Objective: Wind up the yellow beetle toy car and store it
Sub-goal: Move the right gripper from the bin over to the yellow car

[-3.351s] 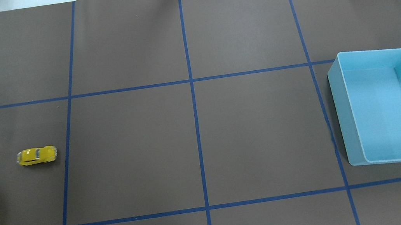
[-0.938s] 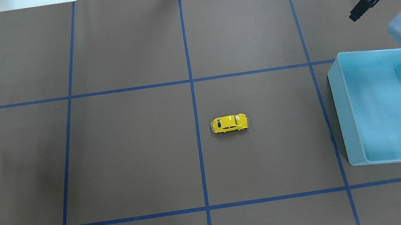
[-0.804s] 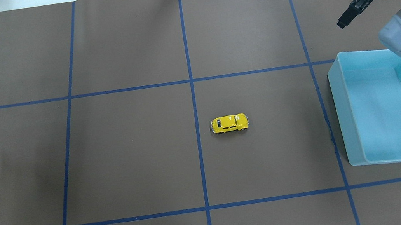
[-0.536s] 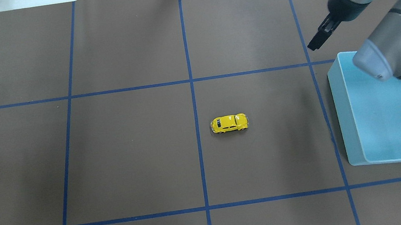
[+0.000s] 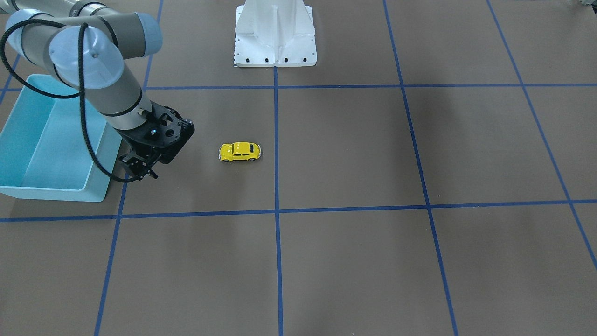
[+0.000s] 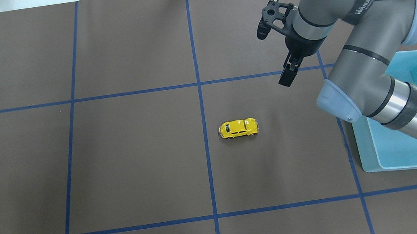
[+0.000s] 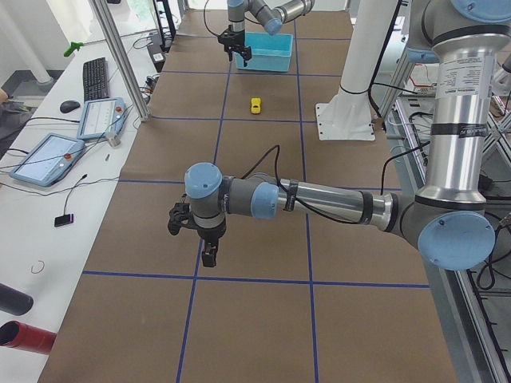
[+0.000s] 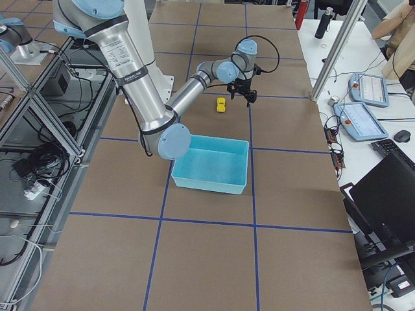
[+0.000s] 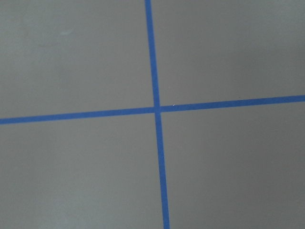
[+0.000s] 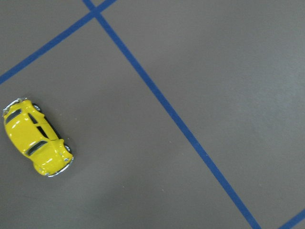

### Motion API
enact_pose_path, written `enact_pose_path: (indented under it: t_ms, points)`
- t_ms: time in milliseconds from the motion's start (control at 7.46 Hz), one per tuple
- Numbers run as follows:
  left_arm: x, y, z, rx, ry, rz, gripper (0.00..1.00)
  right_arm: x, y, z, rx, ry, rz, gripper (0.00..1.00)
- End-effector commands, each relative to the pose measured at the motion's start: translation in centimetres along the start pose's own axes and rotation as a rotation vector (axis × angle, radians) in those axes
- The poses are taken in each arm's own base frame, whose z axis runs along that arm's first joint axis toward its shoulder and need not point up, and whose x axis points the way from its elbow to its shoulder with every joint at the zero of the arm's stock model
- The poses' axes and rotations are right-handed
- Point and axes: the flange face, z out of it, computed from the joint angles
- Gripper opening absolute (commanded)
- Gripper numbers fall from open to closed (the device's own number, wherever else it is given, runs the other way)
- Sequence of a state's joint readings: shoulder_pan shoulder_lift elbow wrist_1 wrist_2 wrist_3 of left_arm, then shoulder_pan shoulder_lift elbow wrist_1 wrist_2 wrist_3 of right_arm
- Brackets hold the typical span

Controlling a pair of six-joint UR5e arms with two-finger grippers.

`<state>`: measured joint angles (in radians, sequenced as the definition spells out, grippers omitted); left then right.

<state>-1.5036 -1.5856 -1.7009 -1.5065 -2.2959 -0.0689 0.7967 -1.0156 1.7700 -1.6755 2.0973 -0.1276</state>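
Observation:
The yellow beetle toy car stands on its wheels on the brown mat just right of the centre line, also in the front view and at the left of the right wrist view. My right gripper is open and empty, hovering beyond and to the right of the car, apart from it; it also shows in the front view. My left gripper shows only in the left side view, over the mat far from the car, and it is empty, but I cannot tell whether it is open.
The blue bin sits at the right edge, partly under my right arm, also in the front view. Blue tape lines grid the mat. The robot's white base plate stands at the near middle edge. The left wrist view shows only mat and tape.
The car rolled from the left side to just right of centre, then stayed still. My right arm swung in from the far right over the bin toward the car.

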Motion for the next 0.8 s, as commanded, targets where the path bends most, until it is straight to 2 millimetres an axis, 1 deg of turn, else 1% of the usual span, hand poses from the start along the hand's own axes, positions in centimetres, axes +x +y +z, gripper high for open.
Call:
enact_pose_path:
  t_ms: [0, 134, 268, 402, 536, 670]
  points:
    - [-0.4, 0.5, -0.4, -0.055, 0.048, -0.081, 1.00, -5.5, -3.3, 2.0, -0.006, 0.004, -0.155, 1.00]
    - [-0.9, 0.8, 0.1, -0.067, 0.050, -0.109, 1.00, -7.2, -3.7, 3.2, -0.016, -0.008, -0.180, 1.00]
    - [-1.2, 1.0, 0.4, -0.073, 0.050, -0.155, 1.00, -9.0, -4.0, 4.7, -0.015, 0.037, -0.220, 1.00]
    - [-1.3, 0.9, 0.6, -0.074, 0.047, -0.215, 1.00, -9.9, -4.7, 7.6, 0.010, 0.075, -0.256, 1.00]
    - [-1.1, 0.7, 0.4, -0.070, 0.047, -0.291, 1.00, -9.0, -5.0, 9.8, 0.034, 0.076, -0.261, 1.00]
    - [-0.9, 0.5, 0.1, -0.065, 0.048, -0.286, 1.00, -8.9, -5.4, 10.9, 0.038, 0.074, -0.267, 1.00]
